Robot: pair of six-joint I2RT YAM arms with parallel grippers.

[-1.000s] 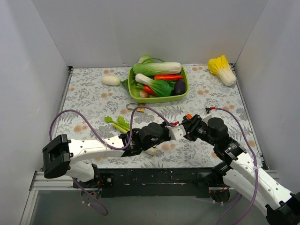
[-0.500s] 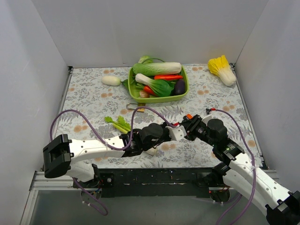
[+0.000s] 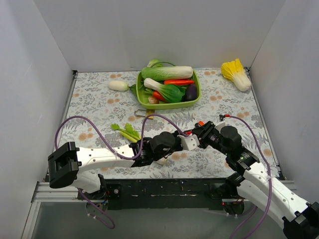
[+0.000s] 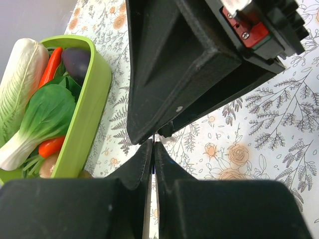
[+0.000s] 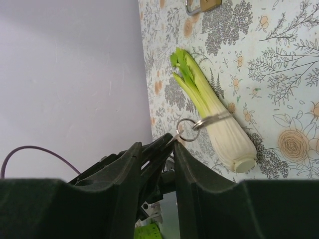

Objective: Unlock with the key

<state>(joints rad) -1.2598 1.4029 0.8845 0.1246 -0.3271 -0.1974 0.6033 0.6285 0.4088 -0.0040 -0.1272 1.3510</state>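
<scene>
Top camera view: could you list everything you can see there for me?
tray: one, green, far middle
vegetables: several, mixed colours, in the tray
radish: one, white, left of the tray
cabbage: one, yellow and white, far right corner
padlock: one, brass, just before the tray
celery: one, green, left of centre
key: one, silvery, on a ring, near centre
left gripper: one, black, shut on the key
right gripper: one, black, open, facing the left one

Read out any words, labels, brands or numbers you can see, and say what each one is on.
No readable text in any view.
Padlock: too small and cut off to show any stamp.
Key ring, bin and cloth: no lettering, only a floral print on the cloth.
</scene>
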